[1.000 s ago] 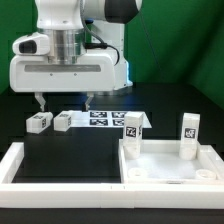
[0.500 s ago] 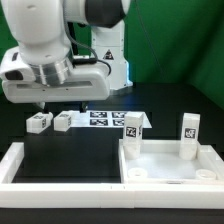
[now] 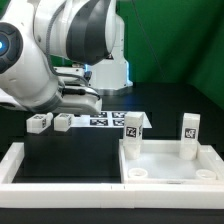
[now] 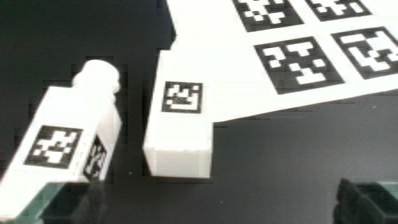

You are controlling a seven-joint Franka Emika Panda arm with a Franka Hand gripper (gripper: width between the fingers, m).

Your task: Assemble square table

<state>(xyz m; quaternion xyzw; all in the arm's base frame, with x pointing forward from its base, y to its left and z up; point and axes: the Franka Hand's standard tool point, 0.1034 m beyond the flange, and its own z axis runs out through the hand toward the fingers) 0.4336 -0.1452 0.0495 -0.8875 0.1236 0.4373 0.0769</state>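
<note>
**Four legs counted, two up, two down, jaws wide and empty**

One square panel [image 3: 170,168], white with a raised rim, sits on the black work surface [image 3: 80,160] at the exterior view's right, near the front. Two round sockets show in its near corners, one socket [image 3: 137,173] and a second socket [image 3: 205,172].

Leg count is four, all small, white and tagged. An upright leg block [image 3: 133,128] stands in the panel's far corner toward the exterior view's left, and another upright leg block [image 3: 189,130] stands in the far corner opposite. On the table, well apart from the panel, one lying leg block [image 3: 38,122] rests on its side. A second lying leg block [image 3: 63,121] is close by, just beside the end of the single marker board [image 3: 102,119].

From the wrist view, the gripper [image 4: 210,205] hangs above those two loose blocks. Its dark fingertips [image 4: 54,205] are spread wide, though not fully, gripping nothing.

The arm [image 3: 55,50] fills the exterior view's upper left. White bars [image 3: 20,165] frame the work surface.
</note>
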